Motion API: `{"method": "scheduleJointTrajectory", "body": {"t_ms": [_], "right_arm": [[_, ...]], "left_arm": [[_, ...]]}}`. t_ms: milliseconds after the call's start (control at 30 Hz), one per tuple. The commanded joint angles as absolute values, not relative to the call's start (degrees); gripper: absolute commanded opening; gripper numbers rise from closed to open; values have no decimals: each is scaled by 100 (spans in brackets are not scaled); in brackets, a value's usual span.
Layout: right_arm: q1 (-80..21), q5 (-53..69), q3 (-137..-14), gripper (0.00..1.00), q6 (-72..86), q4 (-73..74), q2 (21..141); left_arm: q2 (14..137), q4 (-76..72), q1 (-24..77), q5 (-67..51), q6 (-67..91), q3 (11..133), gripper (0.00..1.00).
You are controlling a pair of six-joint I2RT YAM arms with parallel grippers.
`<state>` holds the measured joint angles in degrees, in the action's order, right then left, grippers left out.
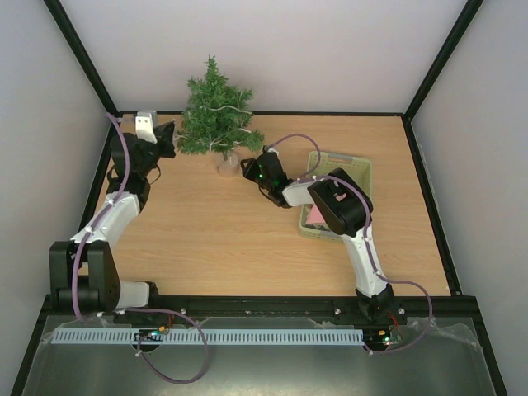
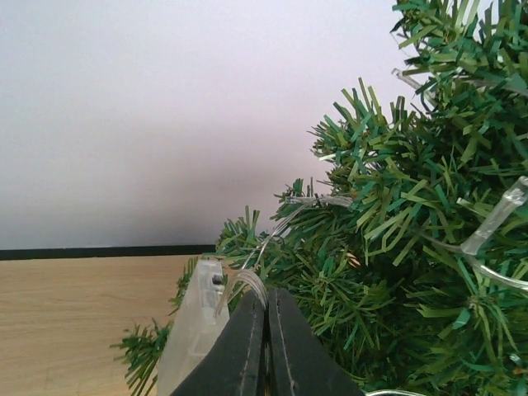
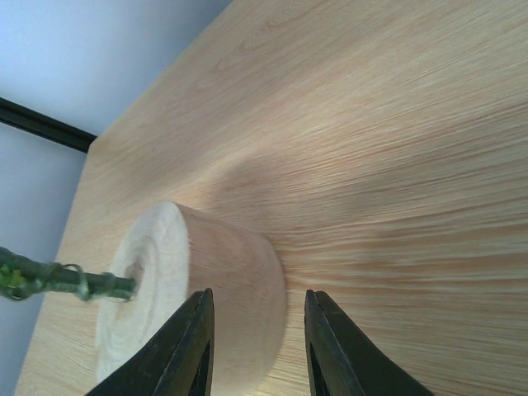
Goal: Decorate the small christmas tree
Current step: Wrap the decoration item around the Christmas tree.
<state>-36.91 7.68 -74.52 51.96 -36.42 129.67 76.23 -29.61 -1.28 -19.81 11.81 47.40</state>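
Note:
The small christmas tree (image 1: 216, 111) stands at the back of the table on a round pale wooden base (image 1: 228, 163). A clear light string (image 1: 239, 105) is draped over its branches. My left gripper (image 1: 167, 140) is at the tree's left side, shut on the string's thin clear wires (image 2: 247, 283), with a clear battery box (image 2: 194, 330) hanging beside the fingers. The tree's branches (image 2: 396, 247) fill the right of the left wrist view. My right gripper (image 1: 247, 170) is open, low at the wooden base (image 3: 206, 272), its fingers straddling the base's edge without clamping it. The green trunk (image 3: 49, 279) enters the base.
A pale green basket (image 1: 356, 167) holding pink items sits at the right, partly hidden under my right arm. The black frame and grey back wall run close behind the tree. The wooden table (image 1: 214, 239) stretches in front.

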Motion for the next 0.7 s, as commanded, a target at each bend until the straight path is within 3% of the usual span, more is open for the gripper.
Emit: {"method": "scheduleJointTrajectory", "body": {"t_ms": [0, 333, 667], "right_arm": [[-3596, 716, -7282, 30, 4865, -3464, 12590], [-3533, 716, -7195, 30, 4560, -3401, 12351], [-3524, 776, -7264, 30, 4442, -3325, 12271]], "left_arm": [[7886, -3347, -219, -2252, 1040, 4929, 3], [8539, -3179, -605, -3766, 558, 5417, 3], [9029, -3133, -464, -3637, 251, 6015, 2]]}}
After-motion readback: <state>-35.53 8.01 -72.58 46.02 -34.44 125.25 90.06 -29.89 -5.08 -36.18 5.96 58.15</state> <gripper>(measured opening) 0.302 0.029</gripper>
